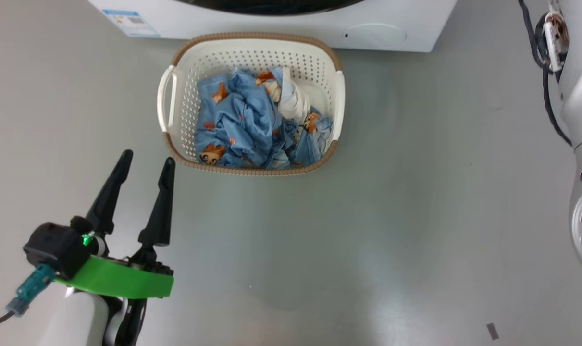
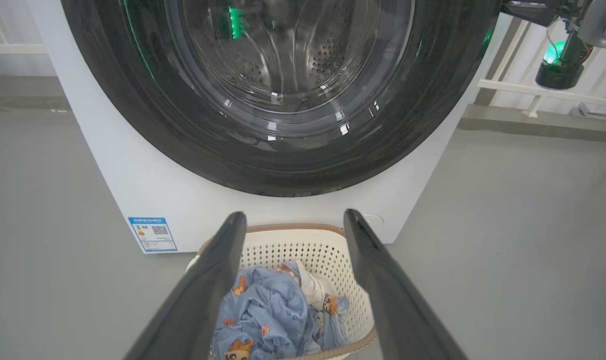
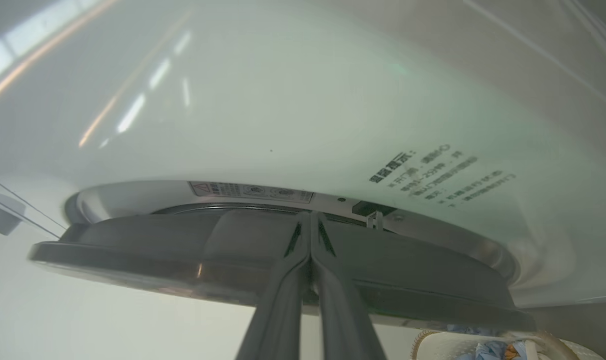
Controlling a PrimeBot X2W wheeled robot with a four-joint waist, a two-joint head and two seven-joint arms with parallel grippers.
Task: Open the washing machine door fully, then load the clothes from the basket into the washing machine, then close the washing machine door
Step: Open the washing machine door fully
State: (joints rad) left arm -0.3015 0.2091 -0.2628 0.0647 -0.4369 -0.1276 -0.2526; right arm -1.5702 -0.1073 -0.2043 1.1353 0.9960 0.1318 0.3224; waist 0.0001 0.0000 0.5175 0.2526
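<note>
The basket stands on the floor right in front of the washing machine, with the clothes, blue printed fabric and a white piece, bundled inside. My left gripper hovers open and empty to the basket's lower left; in the left wrist view its fingers frame the basket below the washing machine door. My right gripper is shut, its tips at the narrow gap between the door's dark rim and the white front panel, near the latch.
Grey floor spreads around the basket. My pale right arm with its cables rises along the right edge. A blue energy sticker sits low on the machine, and white railings stand beyond it.
</note>
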